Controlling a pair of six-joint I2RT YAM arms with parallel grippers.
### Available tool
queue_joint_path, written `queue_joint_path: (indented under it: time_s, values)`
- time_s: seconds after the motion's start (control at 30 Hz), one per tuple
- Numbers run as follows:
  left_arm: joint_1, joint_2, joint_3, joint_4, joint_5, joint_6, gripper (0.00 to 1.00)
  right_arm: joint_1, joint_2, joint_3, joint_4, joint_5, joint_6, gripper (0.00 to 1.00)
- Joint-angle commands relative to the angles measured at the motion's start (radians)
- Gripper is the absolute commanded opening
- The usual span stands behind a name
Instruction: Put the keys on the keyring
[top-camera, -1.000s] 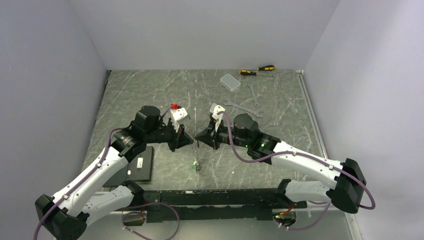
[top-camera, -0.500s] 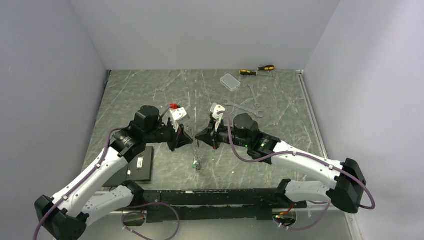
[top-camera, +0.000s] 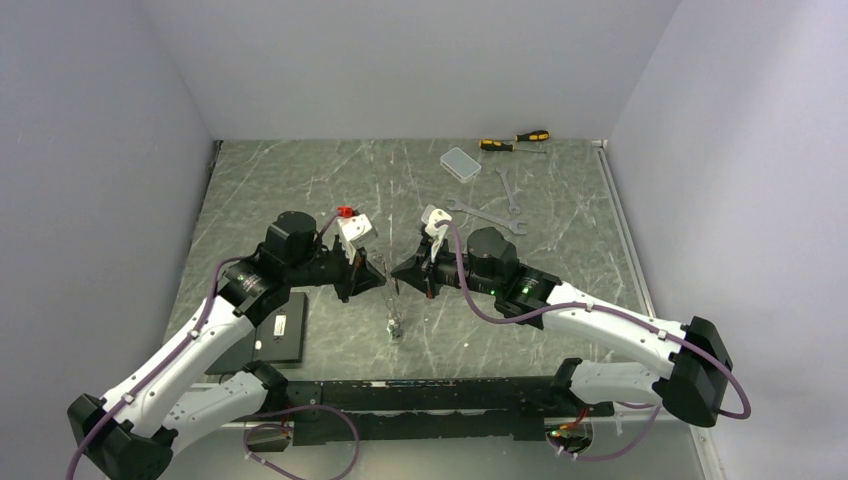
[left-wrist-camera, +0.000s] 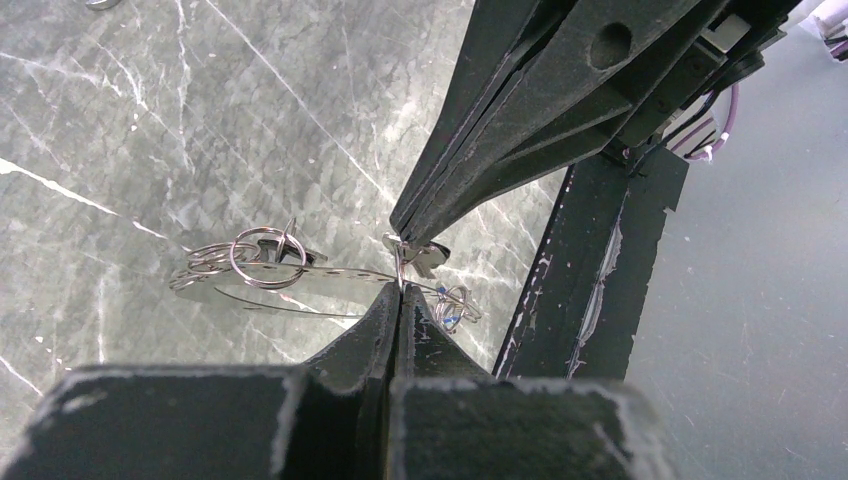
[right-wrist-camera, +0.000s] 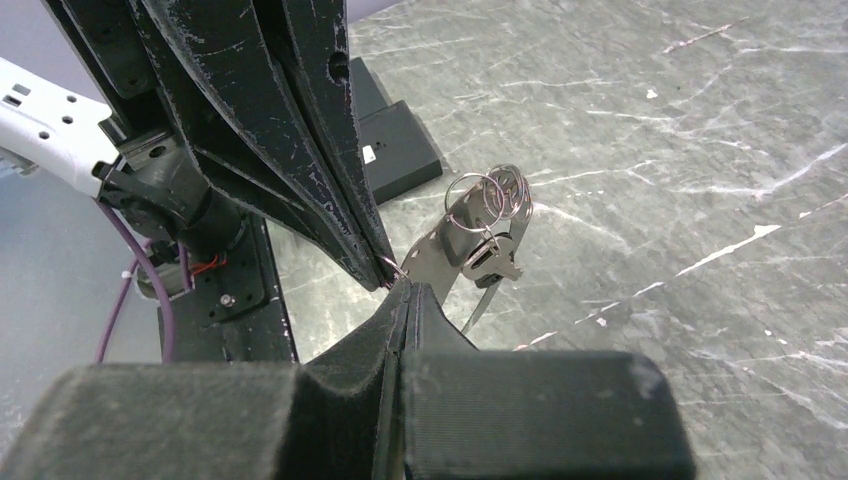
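From above, left gripper (top-camera: 383, 281) and right gripper (top-camera: 396, 276) meet tip to tip over the grey marbled bench (top-camera: 560, 260), small coloured-tag metal keys (top-camera: 394, 328) bunched just below them. Left wrist: both look clenched on the thin silver wire keyring (left-wrist-camera: 330, 272). Best if one holds firm while the other feeds gently. Right wrist: same pinch, and the white label (right-wrist-camera: 370, 153) on the flat black box (right-wrist-camera: 400, 140) is unreadable.

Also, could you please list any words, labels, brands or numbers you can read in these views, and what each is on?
No text can be read in any view.
White sticker on the black box beside the left arm: its print is too small to read, in the top view and the right wrist view alike.
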Motion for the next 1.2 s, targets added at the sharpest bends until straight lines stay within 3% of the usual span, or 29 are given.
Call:
queue_joint_path:
  time_s: [0.0,0.47,0.73,1.03,1.17]
  values:
    - [0.001,-0.028,0.04,0.046,0.032,-0.023,0.0,-0.004,-0.03,0.002,0.029,0.028,0.01,0.0]
    - [0.011,-0.046,0.035,0.058,0.035,-0.028,0.0,-0.005,-0.026,-0.025,0.05,0.021,0.071,0.0]
    - [0.014,-0.051,0.033,0.061,0.039,-0.029,0.0,-0.006,-0.053,-0.023,0.017,0.039,0.062,0.28]
    - [0.015,-0.058,0.03,0.066,0.058,-0.026,0.0,-0.007,-0.162,-0.087,0.029,0.032,-0.045,0.32]
    - [0.015,-0.07,0.023,0.079,0.093,-0.023,0.0,-0.007,-0.19,-0.103,0.018,-0.036,-0.101,0.47]
